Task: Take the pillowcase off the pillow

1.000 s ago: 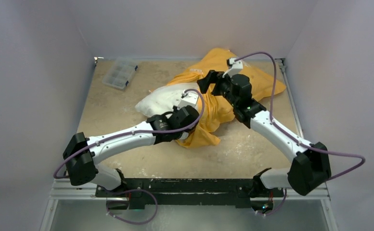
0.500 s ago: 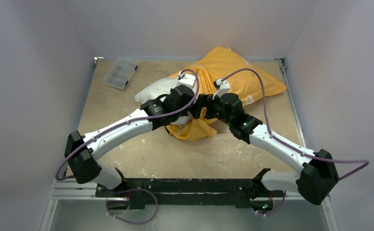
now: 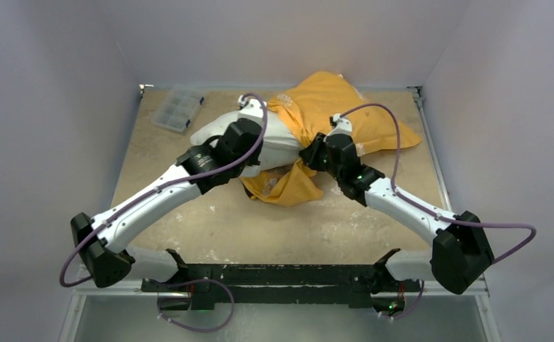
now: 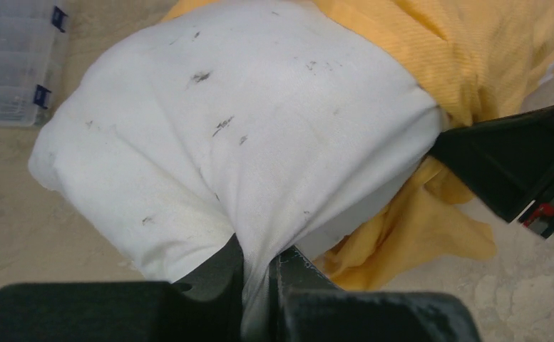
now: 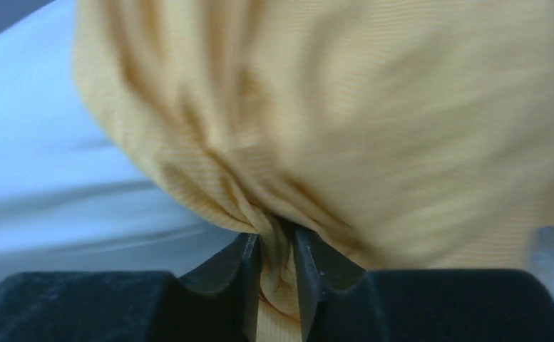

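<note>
**Both grippers pinching cloth: left on the pillow, right on the pillowcase**

Top external view: The pillow (image 3: 282, 142) lies on the far half of the table (image 3: 188, 214), with its long axis running roughly left to right. Its bare white end points left, toward a clear plastic organizer box (image 3: 177, 108) near the far-left corner. The rest is inside the pillowcase (image 3: 345, 107), whose covered end spreads toward the far-right corner. A loose bunch of the orange-yellow cloth hangs off the near side, between the two arms. The left arm reaches over the bare end, and its fingers are hidden under the wrist. The right gripper (image 3: 308, 153) sits at the edge of the cloth, just right of the exposed pillow.

Left wrist view: The left gripper (image 4: 259, 274) has its fingers drawn nearly together on a fold of white pillow (image 4: 245, 121) fabric, which is pulled into a crease between them. The pillow is plump with small dark specks. The pillowcase (image 4: 473, 43) wraps the far-right part, and more of it is crumpled below on the right. The black body of the right gripper (image 4: 516, 164) comes in from the right and touches the cloth's edge. The organizer box (image 4: 6, 64) shows at the upper left.

Right wrist view: The right gripper (image 5: 277, 263) is narrowed onto a gathered pleat of the pillowcase (image 5: 366, 128), and the cloth fans out from the pinch. The picture is blurred. The white pillow (image 5: 45, 142) fills the left side.
</note>
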You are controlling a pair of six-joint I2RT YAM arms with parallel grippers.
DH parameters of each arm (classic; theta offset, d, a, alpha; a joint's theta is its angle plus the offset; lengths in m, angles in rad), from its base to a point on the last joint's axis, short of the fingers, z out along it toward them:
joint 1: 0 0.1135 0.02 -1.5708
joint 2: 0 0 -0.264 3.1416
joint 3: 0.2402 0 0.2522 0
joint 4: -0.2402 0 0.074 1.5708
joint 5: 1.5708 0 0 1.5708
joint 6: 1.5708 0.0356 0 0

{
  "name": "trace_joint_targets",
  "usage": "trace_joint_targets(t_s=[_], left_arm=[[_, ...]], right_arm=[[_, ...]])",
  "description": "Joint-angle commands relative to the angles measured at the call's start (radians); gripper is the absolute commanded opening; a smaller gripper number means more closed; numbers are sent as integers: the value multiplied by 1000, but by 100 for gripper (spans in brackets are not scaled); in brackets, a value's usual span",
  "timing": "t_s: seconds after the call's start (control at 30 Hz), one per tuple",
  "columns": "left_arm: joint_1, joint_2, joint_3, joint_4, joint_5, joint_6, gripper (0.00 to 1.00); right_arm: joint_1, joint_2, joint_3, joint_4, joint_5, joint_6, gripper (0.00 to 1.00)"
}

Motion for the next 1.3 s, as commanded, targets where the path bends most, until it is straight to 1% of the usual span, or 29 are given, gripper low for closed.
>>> trace_joint_targets(t_s=[0.0, 0.07, 0.1, 0.17, 0.33, 0.47, 0.53, 0.57, 0.63, 0.67, 0.7, 0.77, 0.8, 0.87, 0.93, 0.97, 1.0, 1.03, 1.1, 1.13, 1.17, 1.27], left_arm=[[56, -185, 45, 0, -144, 29, 0], [71, -221, 25, -13, -157, 27, 0], [76, -240, 14, -23, -160, 20, 0], [81, -282, -11, -39, -174, 5, 0], [86, -400, -66, -93, -218, -41, 0], [86, -474, -91, -171, -179, -83, 0], [86, -513, -126, -180, -85, -105, 0], [86, -533, -155, -165, -3, -112, 0], [86, -566, -229, -120, 162, -133, 0], [86, -573, -274, -89, 250, -146, 3], [86, -576, -318, -51, 333, -157, 14], [86, -570, -390, 15, 482, -184, 39], [86, -566, -413, 32, 520, -195, 48], [86, -554, -403, 39, 529, -203, 65], [86, -533, -357, 41, 530, -188, 81], [86, -514, -322, 41, 556, -172, 84], [86, -487, -286, 41, 570, -163, 85], [86, -459, -245, 38, 578, -151, 86], [86, -400, -173, 33, 568, -133, 87], [86, -374, -146, 30, 553, -124, 87], [86, -348, -119, 30, 541, -119, 88], [87, -286, -60, 41, 541, -100, 91]], right_arm=[[-165, -8, -21, -55, 93, -17, 21], [-224, -30, -21, -26, 83, -28, 16], [-256, -44, -18, -20, 81, -32, 13], [-324, -65, -9, -9, 82, -36, 1], [-531, -114, 21, 5, 31, -45, 0], [-682, -169, 25, 23, -27, -50, 0], [-702, -173, 35, 26, -59, -73, 0], [-703, -170, 42, 21, -104, -88, 0], [-702, -171, 45, 37, -142, -133, 0], [-702, -177, 36, 45, -176, -150, 0], [-701, -189, 24, 50, -190, -159, 0], [-701, -221, 4, 54, -232, -179, 8], [-701, -241, -3, 54, -239, -190, 14], [-701, -284, -2, 43, -240, -216, 32], [-701, -308, 18, 19, -233, -230, 56], [-701, -319, 33, 5, -228, -235, 70], [-701, -328, 46, -6, -223, -236, 78], [-701, -338, 59, -12, -220, -238, 85], [-701, -353, 74, -17, -225, -236, 95], [-701, -357, 82, -20, -234, -236, 98], [-700, -361, 88, -21, -247, -236, 99], [-699, -367, 95, -28, -283, -248, 99]])
